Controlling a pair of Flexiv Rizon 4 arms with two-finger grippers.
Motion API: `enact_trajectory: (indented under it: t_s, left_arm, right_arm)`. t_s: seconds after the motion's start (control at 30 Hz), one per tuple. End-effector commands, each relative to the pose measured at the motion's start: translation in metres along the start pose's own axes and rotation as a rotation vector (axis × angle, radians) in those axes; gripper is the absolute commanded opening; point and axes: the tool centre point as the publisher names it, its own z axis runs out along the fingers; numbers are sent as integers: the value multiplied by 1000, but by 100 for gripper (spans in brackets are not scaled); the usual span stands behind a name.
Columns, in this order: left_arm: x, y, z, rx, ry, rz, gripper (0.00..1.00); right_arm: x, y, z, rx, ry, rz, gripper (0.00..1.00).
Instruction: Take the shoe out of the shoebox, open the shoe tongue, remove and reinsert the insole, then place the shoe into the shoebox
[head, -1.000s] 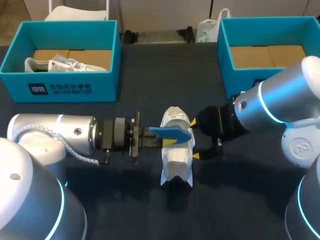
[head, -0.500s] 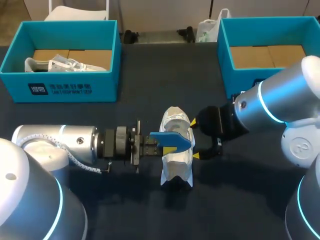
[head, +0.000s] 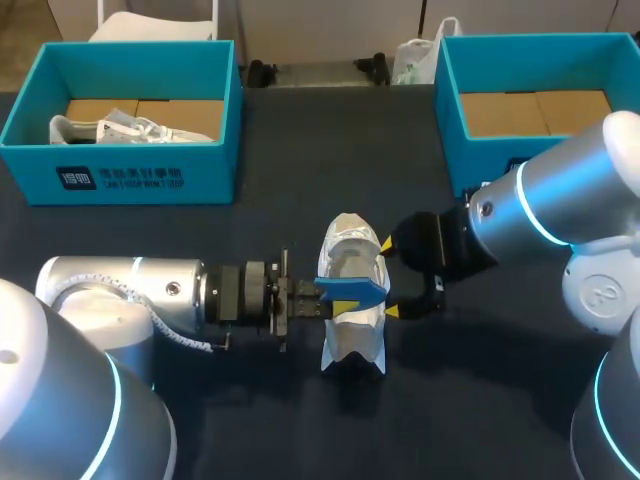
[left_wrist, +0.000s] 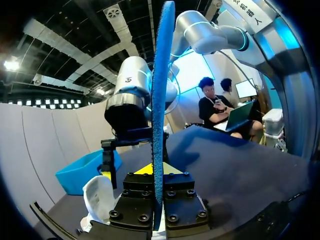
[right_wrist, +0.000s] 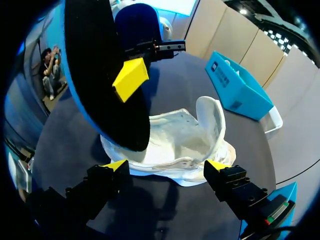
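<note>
A white shoe (head: 350, 335) lies on the dark table between my two arms, its opening up. My left gripper (head: 338, 302) is shut on a blue insole (head: 352, 287), held on edge over the shoe's opening. The left wrist view has the insole (left_wrist: 160, 100) edge-on, clamped in the left gripper (left_wrist: 159, 172), with the shoe (left_wrist: 97, 197) below and to one side. My right gripper (head: 388, 280) stands open at the shoe's right side. In the right wrist view the shoe (right_wrist: 185, 145) lies just ahead of the open right gripper (right_wrist: 166, 167), under the insole's black underside (right_wrist: 107, 75).
A teal shoebox (head: 120, 175) at the back left holds a white shoe with paper (head: 130, 128). A second teal shoebox (head: 445, 100) stands at the back right, cardboard showing inside. Bare dark table lies in front of the shoe.
My left arm has come down, bringing the insole closer to the shoe's opening. The right arm and the shoe have stayed still.
</note>
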Motion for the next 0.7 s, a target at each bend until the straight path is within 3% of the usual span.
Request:
enact_trajectory:
  t_s: [0.03,0.7]
  left_arm:
    - [-4,9,9,0,-5,10,0]
    - [-16,49,20,-64,-18,130,0]
  right_arm:
    - [1,1,1,3,-3,0,100]
    - [1,1,1,3,-3,0,100]
